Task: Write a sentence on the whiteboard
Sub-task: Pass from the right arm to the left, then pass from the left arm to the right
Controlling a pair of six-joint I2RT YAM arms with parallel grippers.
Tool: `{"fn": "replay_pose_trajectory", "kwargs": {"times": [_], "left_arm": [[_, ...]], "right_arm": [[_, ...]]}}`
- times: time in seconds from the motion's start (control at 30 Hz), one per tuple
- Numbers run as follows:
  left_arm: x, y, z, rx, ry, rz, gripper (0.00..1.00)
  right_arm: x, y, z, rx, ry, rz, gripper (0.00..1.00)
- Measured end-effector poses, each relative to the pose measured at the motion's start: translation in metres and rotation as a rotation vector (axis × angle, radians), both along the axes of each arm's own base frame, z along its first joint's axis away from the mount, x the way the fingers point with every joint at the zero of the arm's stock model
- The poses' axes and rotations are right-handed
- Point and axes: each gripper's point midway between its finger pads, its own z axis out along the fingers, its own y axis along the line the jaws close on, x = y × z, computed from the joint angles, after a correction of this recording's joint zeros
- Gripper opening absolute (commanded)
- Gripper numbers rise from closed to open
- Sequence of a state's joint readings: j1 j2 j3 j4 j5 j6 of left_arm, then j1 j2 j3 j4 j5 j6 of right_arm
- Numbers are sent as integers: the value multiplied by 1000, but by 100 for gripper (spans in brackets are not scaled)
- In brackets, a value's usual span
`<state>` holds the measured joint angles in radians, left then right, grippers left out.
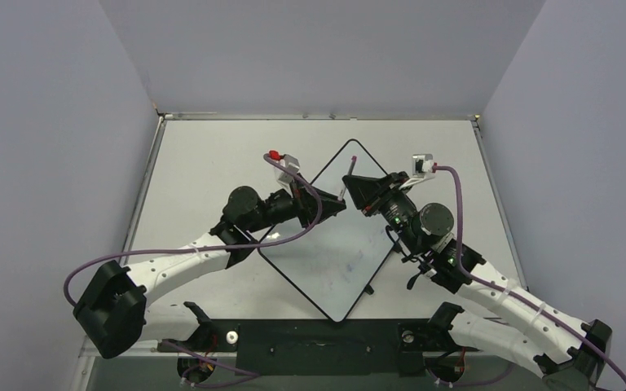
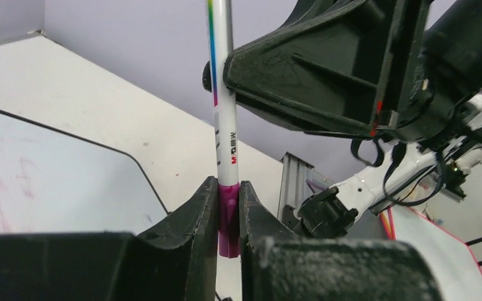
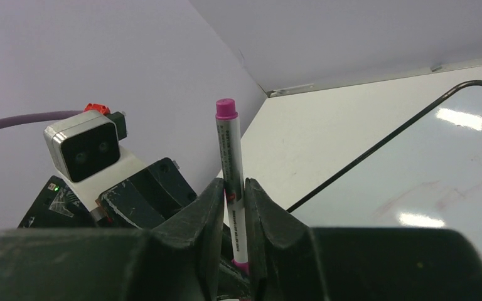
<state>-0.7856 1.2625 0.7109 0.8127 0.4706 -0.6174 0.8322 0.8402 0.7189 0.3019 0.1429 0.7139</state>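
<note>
The left gripper (image 2: 228, 185) is clamping the magenta cap (image 2: 228, 231) of the marker (image 2: 224, 94) while the right gripper (image 3: 235, 185) is pinching its barrel above the far half of the whiteboard (image 1: 334, 269), probably to uncap it.

Top view: the left arm (image 1: 204, 254) and right arm (image 1: 444, 257) are covering the upper-left edge and right corner of the whiteboard (image 1: 334, 277). Faint marks (image 1: 350, 265) on it are showing too small to read.

Left wrist: the marker (image 2: 224, 113) is running off the top edge. Its magenta end is sitting half hidden inside the left gripper (image 2: 228, 213).

Right wrist: the left gripper is hiding the marker's lower end. The whiteboard is running off the right edge.
</note>
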Motion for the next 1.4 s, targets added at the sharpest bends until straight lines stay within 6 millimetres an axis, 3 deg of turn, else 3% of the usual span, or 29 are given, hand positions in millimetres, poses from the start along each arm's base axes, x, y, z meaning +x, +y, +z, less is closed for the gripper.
{"fn": "replay_pose_trajectory", "kwargs": {"times": [0.07,0.17,0.4,0.6,0.77,1.17,1.4], "left_arm": [[0,-3,-4,49,-7,-13,0],[-8,-8,-4,117,-46,-73,0],[-22,-3,-7,261,-128,-134,0],[-26,7,-15,344,-185,-139,0],[-29,11,-23,391,-228,-149,0],[-35,14,-25,408,-289,-180,0],[-38,15,-22,402,-304,-189,0]], "right_arm": [[-1,0,-1,-50,8,8,40],[-9,5,0,-125,-4,61,43],[-27,10,-17,-307,5,172,33],[-43,11,-45,-420,45,263,32],[-53,12,-54,-472,47,325,32],[-55,15,-51,-460,39,351,34],[-47,14,-40,-394,32,352,27]]}}
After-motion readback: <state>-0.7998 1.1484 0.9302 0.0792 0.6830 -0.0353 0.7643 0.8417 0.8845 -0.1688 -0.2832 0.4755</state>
